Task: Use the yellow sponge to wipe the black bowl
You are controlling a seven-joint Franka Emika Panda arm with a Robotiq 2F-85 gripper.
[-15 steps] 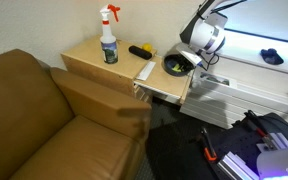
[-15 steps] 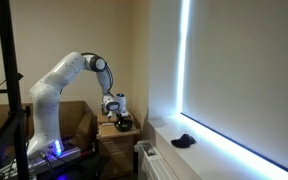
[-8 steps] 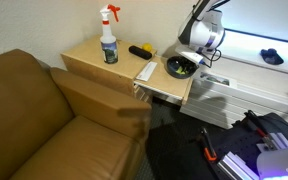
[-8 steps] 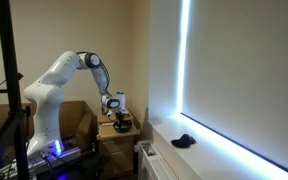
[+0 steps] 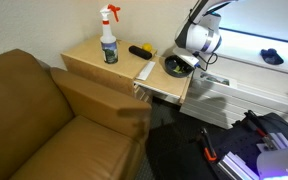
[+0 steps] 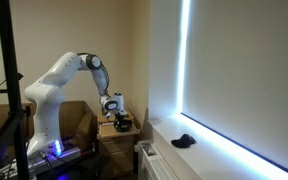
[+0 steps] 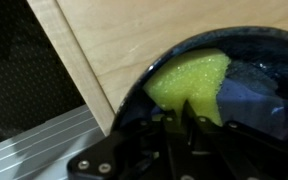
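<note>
The yellow sponge [image 7: 192,78] lies inside the black bowl [image 7: 269,48], pressed against the inner wall on the side next to the table [image 7: 134,30] edge. Its pitted, open-pored face suggests something very light, soft and easily squashed. It should bend round the bowl's curve under light pressure, but it could also fold or slip out if it drags. The best hold is across its thin faces, near the middle of a long edge, so that a broad flap hangs free to wipe with.

In the wrist view the gripper [image 7: 184,112] is clenched on the sponge's near edge, with its two fingers close together and most of the sponge standing out beyond the tips. That hold is close to the rim of the sponge, so I judge it fair for sweeping but prone to peel away on a hard push.

The bowl looks glossy, with a bluish gleam on its floor. It is probably stiff and slick, and light enough to slide on the wood if pushed sideways.

In an exterior view the bowl [image 5: 174,67] sits near the table's [image 5: 89,55] corner on the window-ledge side, with the gripper [image 5: 187,60] lowered into it. A black cylinder and a small yellow ball lie just beside it, and a spray bottle [image 5: 108,36] stands further along the far edge.
</note>
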